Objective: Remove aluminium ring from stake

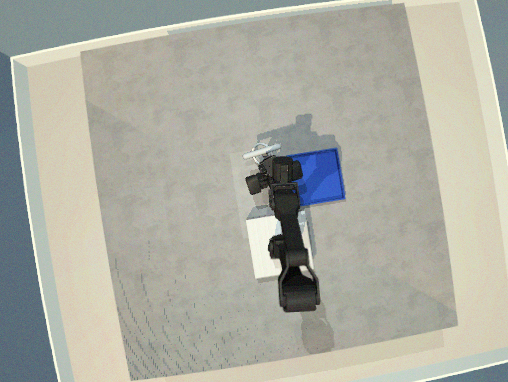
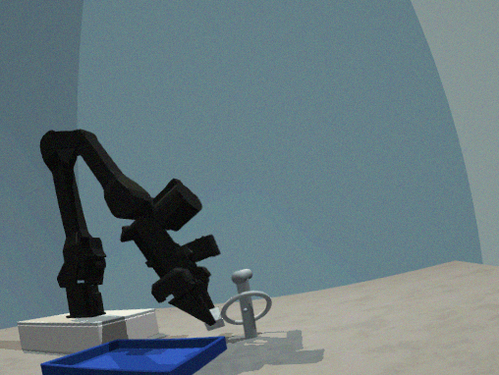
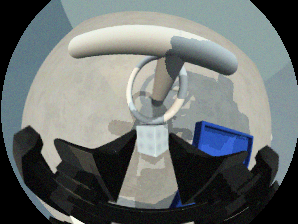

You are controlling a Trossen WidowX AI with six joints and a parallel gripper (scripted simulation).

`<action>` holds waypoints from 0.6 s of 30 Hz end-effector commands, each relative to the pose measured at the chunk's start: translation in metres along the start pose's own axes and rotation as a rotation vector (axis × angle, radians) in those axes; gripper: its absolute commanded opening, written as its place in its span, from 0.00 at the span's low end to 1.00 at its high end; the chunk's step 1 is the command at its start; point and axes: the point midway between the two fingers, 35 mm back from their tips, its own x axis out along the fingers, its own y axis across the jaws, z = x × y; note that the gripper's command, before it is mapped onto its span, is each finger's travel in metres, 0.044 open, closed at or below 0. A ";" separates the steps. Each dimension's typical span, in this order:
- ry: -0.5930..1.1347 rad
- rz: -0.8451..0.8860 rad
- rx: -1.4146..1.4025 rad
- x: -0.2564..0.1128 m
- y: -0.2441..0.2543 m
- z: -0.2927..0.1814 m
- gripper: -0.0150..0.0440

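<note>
Beside the stake (image 1: 262, 151) (image 2: 247, 304) (image 3: 164, 82), the end effector (image 1: 264, 162) (image 2: 214, 321) (image 3: 152, 135) slants downward, pinching the ring's tab (image 2: 214, 319) (image 3: 152, 140).

And here we are at what looks like a robot test bench, most like a lab: 1 black jointed arm (image 1: 291, 225) (image 2: 118, 188) stands on a white block (image 1: 262, 250) (image 2: 59, 335), right among the things it works on. Look at the worktop (image 1: 200, 100) (image 2: 393, 309) (image 3: 50, 100), mottled grey from above, with a pale border (image 1: 60, 200) around it. On it, 1 shallow blue tray (image 1: 340, 175) (image 2: 135, 341) (image 3: 198, 135) sits near 1 upright stake (image 1: 265, 150) (image 2: 249, 325) (image 3: 162, 82) with a cross-bar, very much a test fixture. Behind it all, a plain blue-grey backdrop (image 2: 295, 147); the type of building, I can't tell.
</note>
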 end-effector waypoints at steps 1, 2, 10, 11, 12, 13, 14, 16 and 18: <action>0.000 -0.003 0.006 -0.003 -0.001 0.004 0.25; 0.009 -0.002 0.006 -0.003 -0.002 0.005 0.25; 0.099 0.015 0.011 -0.006 -0.006 0.011 0.25; 0.110 0.017 0.012 -0.007 -0.006 0.012 0.25; 0.121 0.019 0.013 -0.007 -0.006 0.012 0.25; 0.132 0.021 0.013 -0.008 -0.007 0.013 0.25; 0.143 0.024 0.014 -0.008 -0.007 0.014 0.25; 0.166 0.028 0.015 -0.010 -0.008 0.015 0.25; 0.188 0.033 0.017 -0.011 -0.009 0.017 0.25</action>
